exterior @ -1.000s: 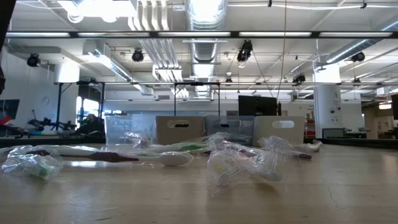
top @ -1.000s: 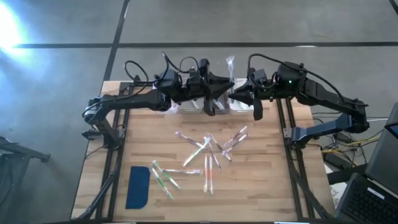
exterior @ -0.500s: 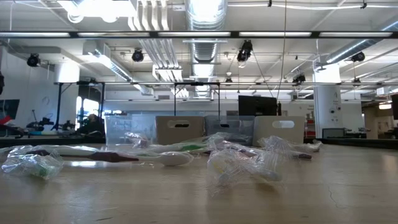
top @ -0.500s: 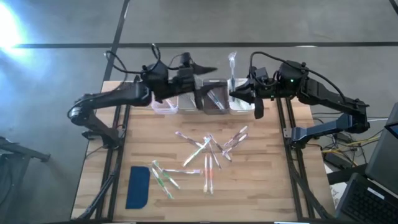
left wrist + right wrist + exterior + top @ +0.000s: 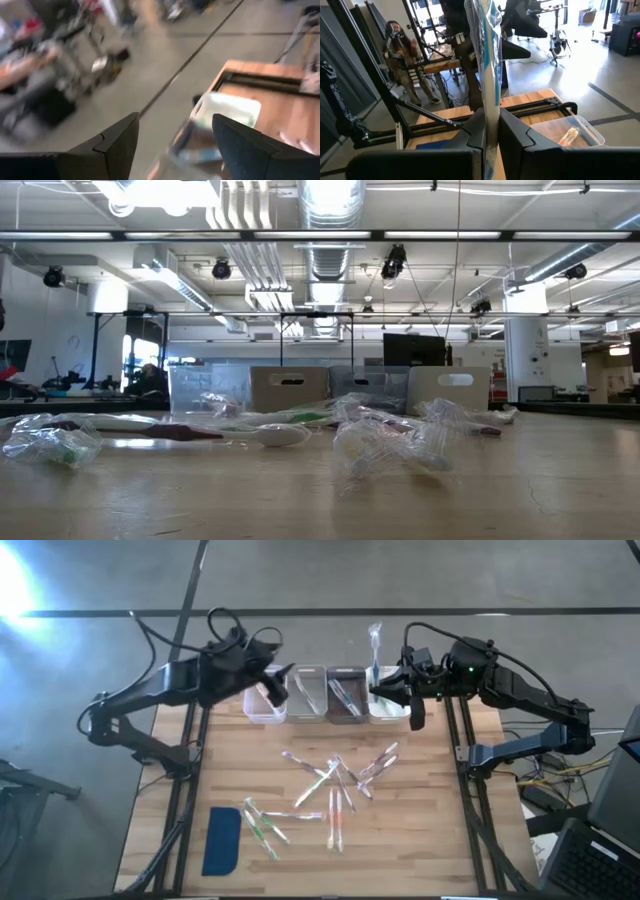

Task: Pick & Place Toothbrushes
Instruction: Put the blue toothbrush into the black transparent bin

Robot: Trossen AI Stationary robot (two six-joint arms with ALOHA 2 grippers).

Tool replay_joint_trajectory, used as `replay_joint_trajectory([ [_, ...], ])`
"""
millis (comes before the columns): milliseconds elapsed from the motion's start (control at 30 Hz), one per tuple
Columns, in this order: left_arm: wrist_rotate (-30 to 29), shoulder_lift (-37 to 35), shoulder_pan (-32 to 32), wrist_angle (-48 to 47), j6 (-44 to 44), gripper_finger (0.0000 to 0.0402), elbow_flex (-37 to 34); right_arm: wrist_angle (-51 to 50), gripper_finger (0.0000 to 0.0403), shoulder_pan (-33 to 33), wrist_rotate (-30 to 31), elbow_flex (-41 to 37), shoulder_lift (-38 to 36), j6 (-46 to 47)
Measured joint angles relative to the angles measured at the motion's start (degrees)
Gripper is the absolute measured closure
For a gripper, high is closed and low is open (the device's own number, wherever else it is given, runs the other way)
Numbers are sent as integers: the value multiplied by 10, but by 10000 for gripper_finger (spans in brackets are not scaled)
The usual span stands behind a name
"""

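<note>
Several wrapped toothbrushes (image 5: pixel 335 780) lie scattered flat mid-table, more (image 5: pixel 265 825) nearer the front; the low view shows them (image 5: pixel 385 435) in crinkled clear wrappers. Small bins (image 5: pixel 305 695) stand in a row at the far edge, several (image 5: pixel 346 696) with toothbrushes in them. My right gripper (image 5: pixel 378 690) is shut on one wrapped toothbrush (image 5: pixel 374 640) by the rightmost bin (image 5: pixel 388 708). My left gripper (image 5: pixel 280 675) hangs open and empty over the row's left end, its fingers (image 5: pixel 120 145) spread wide. My right gripper pinches the wrapped toothbrush between its two fingers (image 5: pixel 512 132), on the clear wrapper's lower part (image 5: pixel 488 117). The fingers come nearly level from the table's right side and lie across it. The toothbrush stands upright above the fingers, lifted clear of table and bins.
A flat dark-blue pad (image 5: pixel 222 840) lies at the front left. Black frame rails (image 5: pixel 185 800) run along both table sides. Bare wood shows at the front right (image 5: pixel 420 840). Beyond the table, a person (image 5: pixel 400 42) sits at a desk.
My left gripper has drawn back from above the middle bins toward the table's left edge and tipped up from pointing down to nearly level. The right gripper and its upright toothbrush have kept still. The loose toothbrushes on the table lie as before.
</note>
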Motion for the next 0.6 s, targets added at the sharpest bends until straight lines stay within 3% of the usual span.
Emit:
replay_joint_trajectory([
  [333, -139, -42, 0, -267, -272, 144, -19, 0, 380, -1, 10, 0, 0, 12],
  [600, -107, -55, -1, -328, -300, 145, -45, -37, 380, -21, 72, 0, 0, 79],
])
